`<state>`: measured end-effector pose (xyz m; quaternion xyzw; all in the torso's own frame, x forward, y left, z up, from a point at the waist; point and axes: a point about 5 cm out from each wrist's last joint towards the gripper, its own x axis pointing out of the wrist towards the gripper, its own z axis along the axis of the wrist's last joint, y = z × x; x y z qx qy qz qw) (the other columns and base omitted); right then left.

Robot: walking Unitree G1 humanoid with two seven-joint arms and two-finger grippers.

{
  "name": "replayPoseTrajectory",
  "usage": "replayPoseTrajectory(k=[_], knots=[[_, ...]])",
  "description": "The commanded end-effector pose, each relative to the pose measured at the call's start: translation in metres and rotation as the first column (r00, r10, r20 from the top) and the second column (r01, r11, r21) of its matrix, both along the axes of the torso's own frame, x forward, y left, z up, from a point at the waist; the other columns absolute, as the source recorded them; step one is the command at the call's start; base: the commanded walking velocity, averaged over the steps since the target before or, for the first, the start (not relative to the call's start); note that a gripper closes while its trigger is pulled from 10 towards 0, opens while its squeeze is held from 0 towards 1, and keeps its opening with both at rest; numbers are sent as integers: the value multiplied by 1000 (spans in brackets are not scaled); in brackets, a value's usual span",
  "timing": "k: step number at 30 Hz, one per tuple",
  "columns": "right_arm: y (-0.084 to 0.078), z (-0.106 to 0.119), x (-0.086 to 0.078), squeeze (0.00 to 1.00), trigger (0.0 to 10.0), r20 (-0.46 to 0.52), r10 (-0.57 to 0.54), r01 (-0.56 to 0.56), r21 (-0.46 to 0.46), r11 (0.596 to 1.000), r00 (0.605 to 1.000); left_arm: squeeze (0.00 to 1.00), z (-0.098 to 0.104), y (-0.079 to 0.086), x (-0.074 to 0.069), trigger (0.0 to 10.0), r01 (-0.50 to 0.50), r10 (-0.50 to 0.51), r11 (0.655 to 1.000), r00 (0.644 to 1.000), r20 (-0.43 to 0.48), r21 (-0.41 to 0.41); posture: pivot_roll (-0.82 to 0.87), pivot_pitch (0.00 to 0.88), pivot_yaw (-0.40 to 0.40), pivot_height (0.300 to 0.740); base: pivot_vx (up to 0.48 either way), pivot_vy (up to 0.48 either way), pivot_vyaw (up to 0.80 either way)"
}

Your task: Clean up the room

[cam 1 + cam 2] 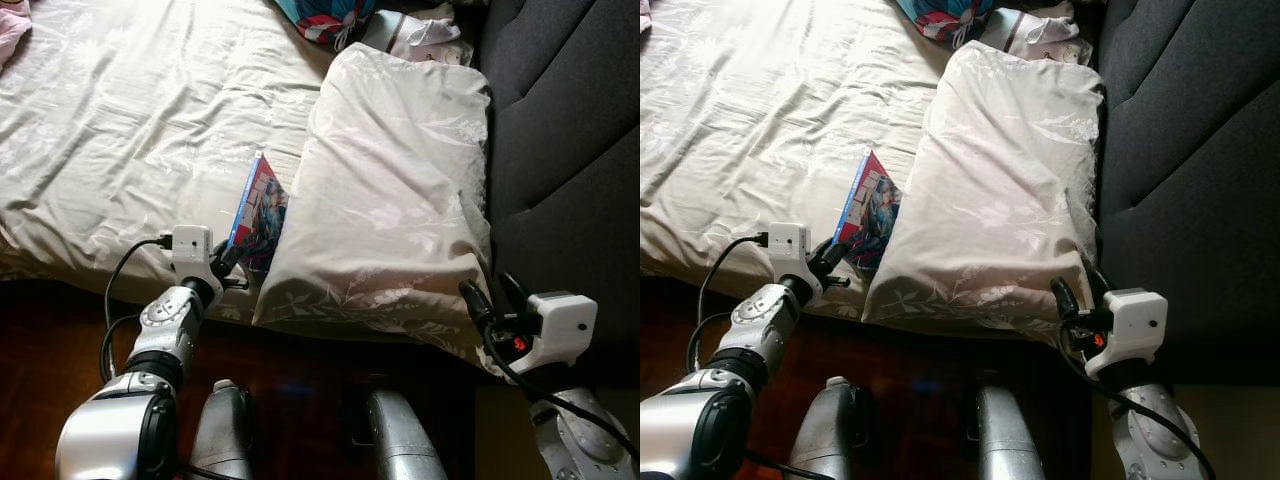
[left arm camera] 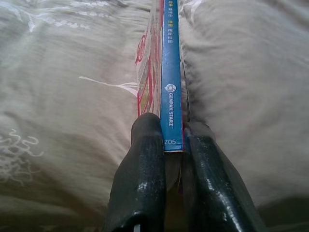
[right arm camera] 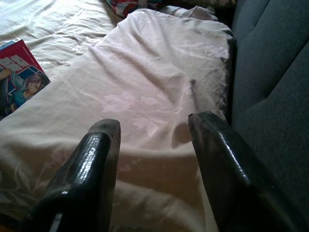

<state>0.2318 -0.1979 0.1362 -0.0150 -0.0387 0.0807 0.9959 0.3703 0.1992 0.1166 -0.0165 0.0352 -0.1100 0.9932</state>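
A comic book (image 1: 262,212) with a blue spine (image 2: 171,82) stands on edge on the bed, wedged against the left side of a large white pillow (image 1: 395,190). My left gripper (image 1: 228,262) is at the book's near end, near the bed's front edge, shut on the book, one finger (image 2: 142,179) on each side of the spine. My right gripper (image 1: 490,298) hovers open at the pillow's near right corner, its fingers (image 3: 94,169) apart over the pillow (image 3: 149,96) with nothing between them.
The cream sheet (image 1: 130,120) covers the bed to the left. A dark grey padded headboard (image 1: 560,130) rises on the right. Colourful cloth (image 1: 325,18) and a white garment (image 1: 425,35) lie beyond the pillow. Dark wooden floor (image 1: 50,350) lies below the bed edge.
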Motion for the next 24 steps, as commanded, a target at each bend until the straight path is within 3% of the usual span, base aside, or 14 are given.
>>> replayPoseTrajectory(k=[1,2,3,12,19,24], knots=[[-7,0,-6,0,10000,-17,-19,18,-4,1000,1000,0,-15,-2,-6,10000,17,-12,998,997,-71,67,-302,454,-99,646,0,0,0],[-7,1,-8,0,10000,-20,-19,19,-7,1000,1000,0,-15,-3,-4,10000,21,-4,977,997,-80,214,-296,455,-102,646,0,0,0],[-6,1,-8,0,10000,-24,-17,17,-8,1000,1000,0,-12,-2,-2,10000,0,16,972,998,-68,234,-296,455,-102,646,0,0,0],[-1,0,-8,0,10000,-40,3,-4,-17,1000,999,0,-7,-2,0,10000,-45,54,969,998,-30,244,-289,463,-108,646,0,0,0],[-6,0,-10,0,10000,-53,-14,13,-27,1000,998,0,-11,6,-1,10000,-126,151,915,988,-34,384,-293,469,-111,646,0,0,0],[-6,0,-12,0,10000,-59,-14,12,-31,999,998,0,-15,0,-2,10000,-114,139,930,989,-48,350,-296,479,-117,646,0,0,0]])
